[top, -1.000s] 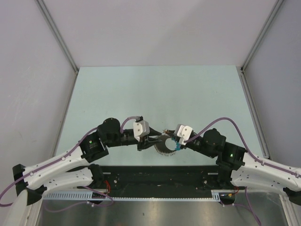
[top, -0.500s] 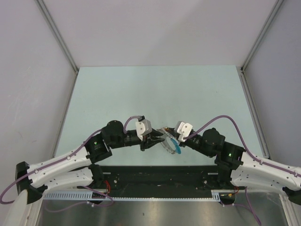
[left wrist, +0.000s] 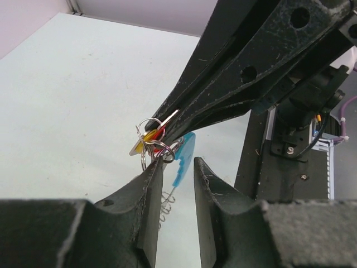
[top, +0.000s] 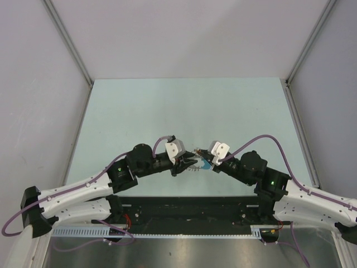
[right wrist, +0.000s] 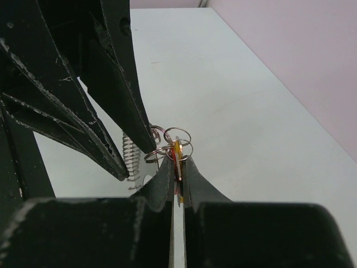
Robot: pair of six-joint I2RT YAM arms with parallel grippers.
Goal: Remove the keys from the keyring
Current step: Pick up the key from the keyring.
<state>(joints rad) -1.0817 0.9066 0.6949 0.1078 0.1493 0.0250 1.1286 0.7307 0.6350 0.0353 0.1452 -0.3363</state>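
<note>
My right gripper (right wrist: 177, 167) is shut on the keys (right wrist: 178, 152), thin red and yellow heads standing edge-on between its fingertips. Small silver rings (right wrist: 174, 140) bunch just above those tips. The keyring (left wrist: 185, 155), with its bright blue arc and a silvery coil (left wrist: 164, 204), hangs below the keys (left wrist: 149, 135). My left gripper (left wrist: 175, 168) faces it from the left with its jaws apart. The blue arc hangs in the gap and one left fingertip (left wrist: 154, 167) touches the rings. From above, both grippers (top: 188, 163) (top: 204, 162) meet tip to tip over the table's near edge.
The pale green table (top: 184, 111) stretches away behind the grippers, with grey walls on both sides. A black base rail (top: 184, 207) runs along the near edge below the arms. Purple cables (top: 262, 142) loop off both wrists.
My left arm has moved right and closed in on the right gripper. The keyring loop, spread wide between the grippers earlier, still hangs open below their tips.
</note>
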